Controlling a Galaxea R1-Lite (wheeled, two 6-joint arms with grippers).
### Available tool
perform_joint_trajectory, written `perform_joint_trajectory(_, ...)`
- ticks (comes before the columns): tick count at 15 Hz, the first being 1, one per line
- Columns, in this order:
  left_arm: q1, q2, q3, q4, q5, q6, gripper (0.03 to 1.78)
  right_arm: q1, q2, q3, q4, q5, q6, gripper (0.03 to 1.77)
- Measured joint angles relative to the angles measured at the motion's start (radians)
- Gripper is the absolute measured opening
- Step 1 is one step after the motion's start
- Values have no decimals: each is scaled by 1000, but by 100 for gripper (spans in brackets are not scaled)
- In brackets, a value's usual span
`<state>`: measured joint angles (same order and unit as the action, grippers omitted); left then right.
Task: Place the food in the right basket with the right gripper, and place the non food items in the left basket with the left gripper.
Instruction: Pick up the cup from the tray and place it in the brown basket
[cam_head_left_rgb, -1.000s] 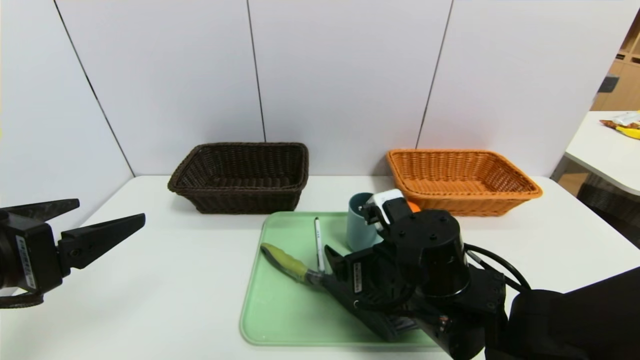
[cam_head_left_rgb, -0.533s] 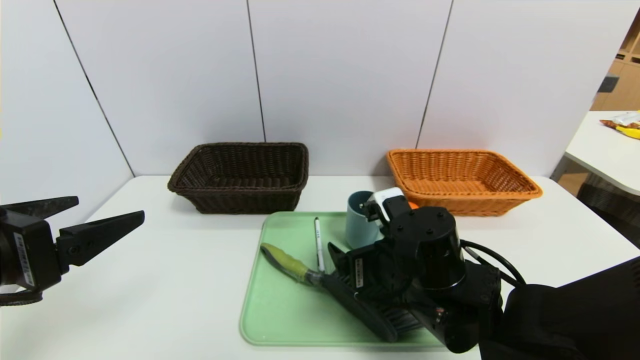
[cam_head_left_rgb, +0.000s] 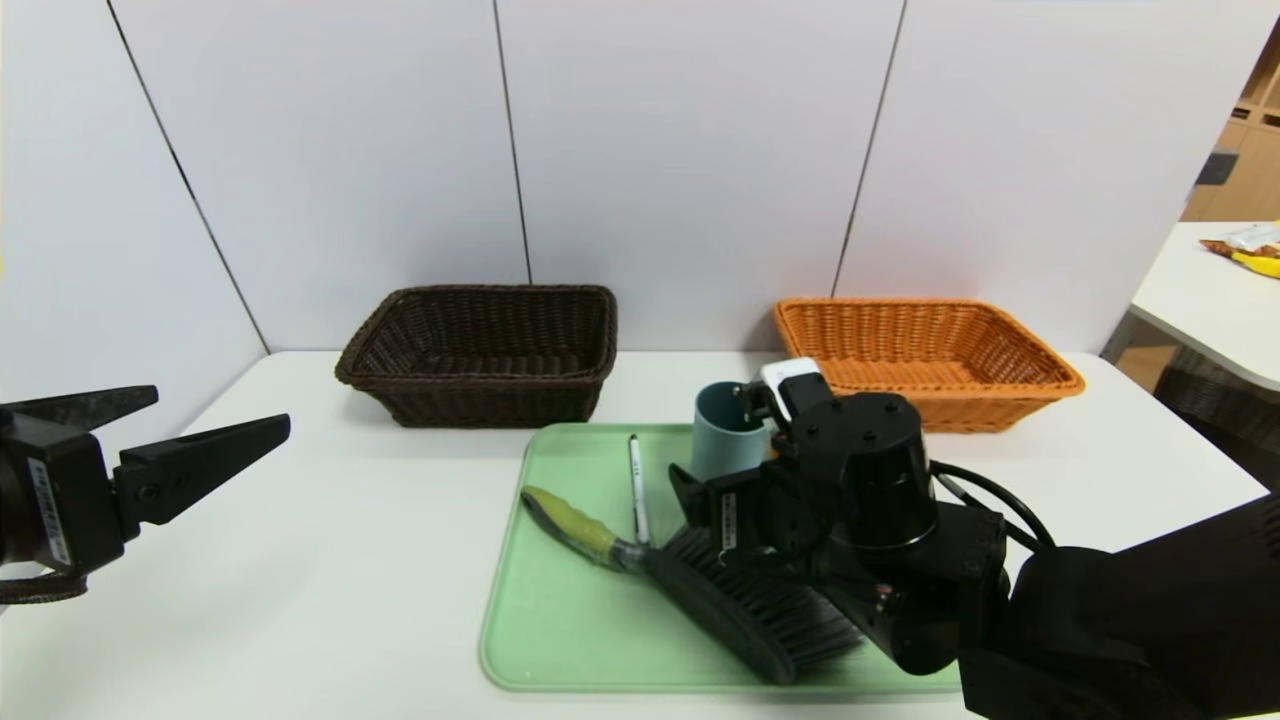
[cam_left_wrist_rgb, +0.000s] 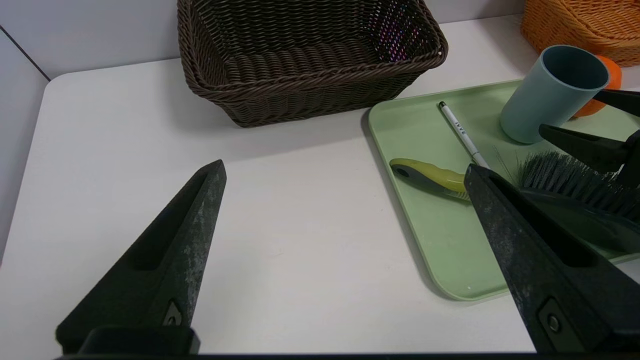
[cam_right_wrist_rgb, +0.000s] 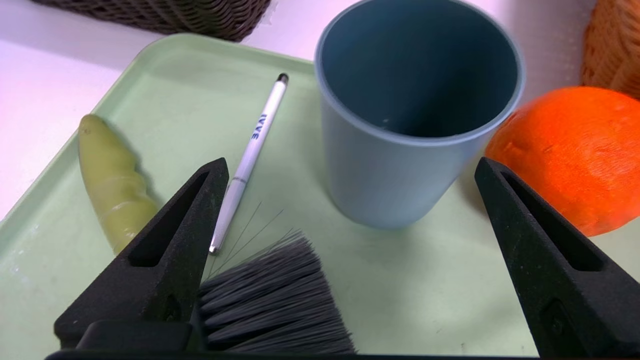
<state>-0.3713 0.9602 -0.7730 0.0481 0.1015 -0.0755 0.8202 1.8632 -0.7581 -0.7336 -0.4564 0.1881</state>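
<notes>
Over the left side of the white worktop, I have the left gripper (cam_head_left_rgb: 222, 408) hanging idle, its jaws wide apart with nothing between them. Along the worktop's back edge, left of the middle, sits the dark brown wicker basket (cam_head_left_rgb: 480, 400). Nearer the front edge lies the green tray (cam_head_left_rgb: 560, 640). On it I see the hand brush (cam_head_left_rgb: 700, 600) set slantwise, its yellow-green handle at the tray's left edge and its black head reaching toward the front edge. The white pen (cam_head_left_rgb: 637, 480) lies near the tray's back left corner, its far end toward the back edge and its near end close by the brush. Right of the pen, near the tray's back edge, the blue-grey cup (cam_right_wrist_rgb: 420, 170) stands upright. My right gripper (cam_right_wrist_rgb: 354, 162) is low over the tray, pointed at the cup, jaws spread wide and holding nothing. Just to the cup's right, on the tray, rests the orange (cam_right_wrist_rgb: 575, 155). Behind it, at the right of the worktop's back edge, is the orange wicker basket (cam_head_left_rgb: 960, 410).
</notes>
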Motion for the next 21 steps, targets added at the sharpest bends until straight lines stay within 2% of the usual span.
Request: perform_joint_trajectory(21, -1, 3, -19, 1, -1, 1, 169, -41, 71, -60, -31, 3, -8, 170)
